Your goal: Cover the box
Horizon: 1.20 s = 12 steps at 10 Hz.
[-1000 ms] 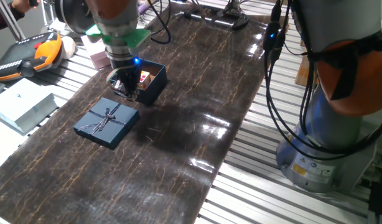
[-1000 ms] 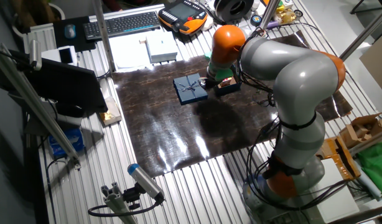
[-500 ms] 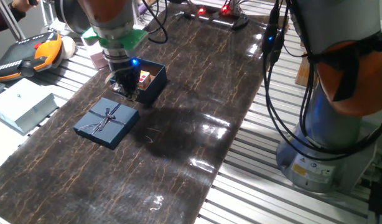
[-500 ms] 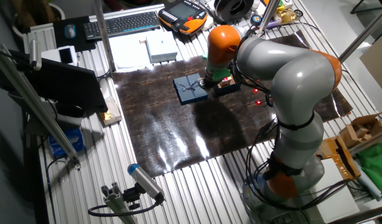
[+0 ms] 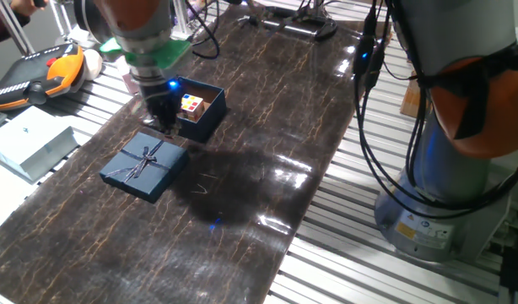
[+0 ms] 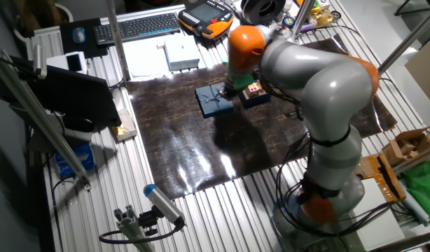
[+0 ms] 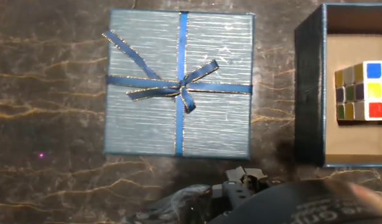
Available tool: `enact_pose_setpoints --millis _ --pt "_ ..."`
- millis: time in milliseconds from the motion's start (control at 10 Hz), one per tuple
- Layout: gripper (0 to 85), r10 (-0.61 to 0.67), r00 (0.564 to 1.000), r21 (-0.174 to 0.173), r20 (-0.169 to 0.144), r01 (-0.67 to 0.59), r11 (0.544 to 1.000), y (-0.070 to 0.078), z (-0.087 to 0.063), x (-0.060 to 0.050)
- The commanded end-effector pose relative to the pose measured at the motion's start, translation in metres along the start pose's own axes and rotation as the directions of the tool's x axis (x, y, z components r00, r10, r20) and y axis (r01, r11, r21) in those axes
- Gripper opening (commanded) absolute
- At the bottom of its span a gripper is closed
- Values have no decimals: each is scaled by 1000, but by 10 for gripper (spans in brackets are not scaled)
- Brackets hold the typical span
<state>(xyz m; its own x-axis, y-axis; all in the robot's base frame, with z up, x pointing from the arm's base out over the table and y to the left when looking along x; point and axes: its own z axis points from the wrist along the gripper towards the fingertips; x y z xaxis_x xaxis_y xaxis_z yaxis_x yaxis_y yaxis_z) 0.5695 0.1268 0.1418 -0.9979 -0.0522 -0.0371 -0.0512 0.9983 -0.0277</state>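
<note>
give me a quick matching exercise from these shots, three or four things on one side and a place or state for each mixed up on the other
Things:
1. lid
2. box
3. puzzle cube
4. gripper

Places or states:
a. lying inside the open box
b. flat on the dark mat, ribbon bow facing up
c. open at the top, not yet covered
d. low over the mat, between the lid and the box

Pairs: 1-b, 2-c, 3-a, 4-d
</note>
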Motion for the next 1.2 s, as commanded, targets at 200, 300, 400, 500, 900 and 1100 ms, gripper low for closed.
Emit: enact_pose_setpoints --millis 200,300,400,500,900,1100 --pt "7 27 1000 -15 2 -27 1000 17 10 -14" --pt "7 27 1000 -20 4 -27 999 18 17 -19" --pt "7 24 1000 -23 7 -24 999 18 24 -24" --pt "7 20 1000 -23 10 -19 1000 18 31 -27" --pt "7 30 999 -31 32 -29 999 27 55 -37" --pt "7 29 999 -25 28 -29 999 29 58 -40"
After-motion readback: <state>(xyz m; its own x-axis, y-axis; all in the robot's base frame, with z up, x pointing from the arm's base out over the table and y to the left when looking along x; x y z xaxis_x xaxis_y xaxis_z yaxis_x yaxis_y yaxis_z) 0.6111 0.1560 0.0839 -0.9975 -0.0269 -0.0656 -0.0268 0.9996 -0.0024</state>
